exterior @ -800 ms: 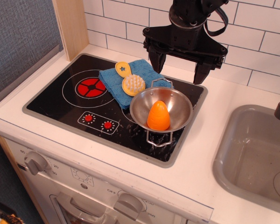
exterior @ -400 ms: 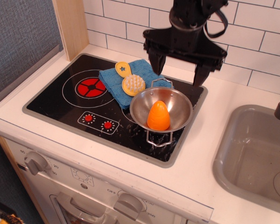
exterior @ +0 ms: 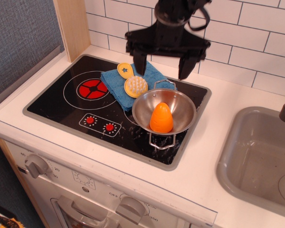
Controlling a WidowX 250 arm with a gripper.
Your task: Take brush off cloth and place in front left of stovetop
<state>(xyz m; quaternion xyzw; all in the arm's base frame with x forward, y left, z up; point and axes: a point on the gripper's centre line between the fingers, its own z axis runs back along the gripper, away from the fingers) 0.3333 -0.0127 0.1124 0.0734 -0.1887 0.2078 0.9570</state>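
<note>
**A:** Since the earlier shot the gripper (exterior: 162,71) has slid left and now hangs over the cloth (exterior: 133,81); nothing else budged, right?

**B:** Yep; jaws spread wide and empty — lining up over the brush (exterior: 133,81), I'd guess; it lies on the cloth, handle toward the wall, bristles near the steel bowl (exterior: 180,107).

**A:** So it needs to come down further left; the stovetop (exterior: 57,102) front-left corner sits free — easy drop.

toy kitchen, stovetop (exterior: 61,102), sink (exterior: 256,156), tiled wall (exterior: 256,52)
</note>
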